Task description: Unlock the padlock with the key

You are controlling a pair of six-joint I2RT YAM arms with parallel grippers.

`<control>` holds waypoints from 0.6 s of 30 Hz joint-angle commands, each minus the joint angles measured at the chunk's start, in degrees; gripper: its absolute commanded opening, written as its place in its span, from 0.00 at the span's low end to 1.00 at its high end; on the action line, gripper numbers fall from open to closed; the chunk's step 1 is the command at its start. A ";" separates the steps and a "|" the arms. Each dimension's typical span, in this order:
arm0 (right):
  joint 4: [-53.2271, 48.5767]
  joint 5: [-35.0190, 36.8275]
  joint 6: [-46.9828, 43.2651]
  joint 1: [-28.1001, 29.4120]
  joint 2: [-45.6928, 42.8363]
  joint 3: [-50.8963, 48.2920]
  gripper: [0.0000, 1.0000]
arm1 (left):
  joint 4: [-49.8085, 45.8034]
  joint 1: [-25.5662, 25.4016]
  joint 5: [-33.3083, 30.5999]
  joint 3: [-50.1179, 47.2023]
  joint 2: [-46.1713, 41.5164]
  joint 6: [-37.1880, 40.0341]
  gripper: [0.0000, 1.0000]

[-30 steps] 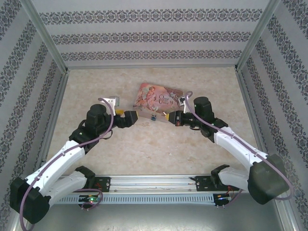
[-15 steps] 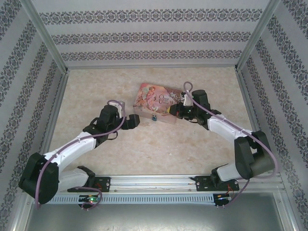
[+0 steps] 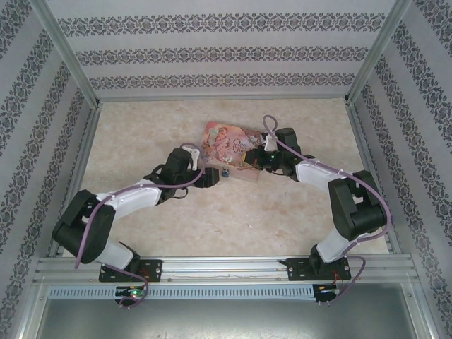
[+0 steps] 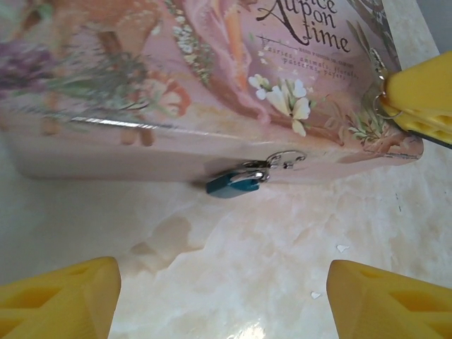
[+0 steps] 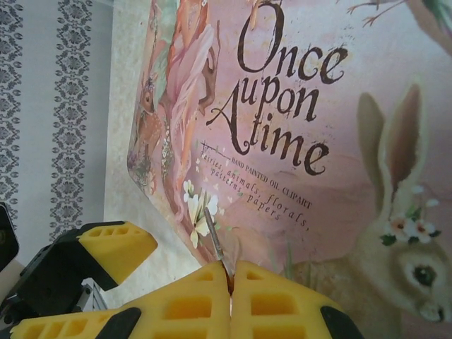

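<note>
Top view: the pink tin [image 3: 229, 141] lies at frame centre on the table [image 3: 141, 219], and the padlock [image 3: 226, 173] is seen as a small blue speck at its lower edge. The left gripper [image 3: 210, 176] is set just left of the speck and the right gripper [image 3: 256, 162] just right of it, over the tin's lower right corner. With both heads this near, a knock between them is judged possible during the final approach. Left wrist view: the padlock [image 4: 233, 185] lies on its side at mid-frame, touching the tin's side wall, and its silver shackle is threaded through a small loop on the tin. The left gripper [image 4: 224, 282] is spread wide along the bottom edge with only bare table between the fingers, so nothing is grasped. The keyhole cannot be made out. If the fingers are closed off-centre, the lock could be flicked aside or pinched by the shackle, and the tin could be shoved. Right wrist view: the right gripper [image 5: 231, 272] is clenched at the bottom of the frame, and the key [image 5: 214, 236] is seen as a thin silvery sliver jutting up from between the pads across the printed lid. Little of the key is gripped. It could be twisted or dropped if it is pressed against the lock at an angle, and recovery from the table would be hard.
</note>
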 commanded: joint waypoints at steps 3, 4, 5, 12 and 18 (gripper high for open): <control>0.48 0.64 -0.24 -0.55 1.23 1.10 0.00 | 1.31 -2.23 0.84 3.73 3.59 4.10 0.76; 0.27 0.79 -0.47 -0.53 1.33 0.94 0.00 | 1.06 -2.45 0.91 4.23 4.18 4.56 0.76; 0.03 0.84 -0.65 -0.56 1.47 0.79 0.00 | 1.06 -2.67 1.14 4.57 4.69 4.84 0.76; -0.80 1.18 -1.06 -0.45 1.96 -0.82 0.00 | 4.21 -2.98 2.81 4.66 7.87 4.05 0.75; 0.63 1.55 0.29 0.23 2.22 -2.97 0.00 | 6.99 -3.07 3.47 4.59 10.05 2.63 0.74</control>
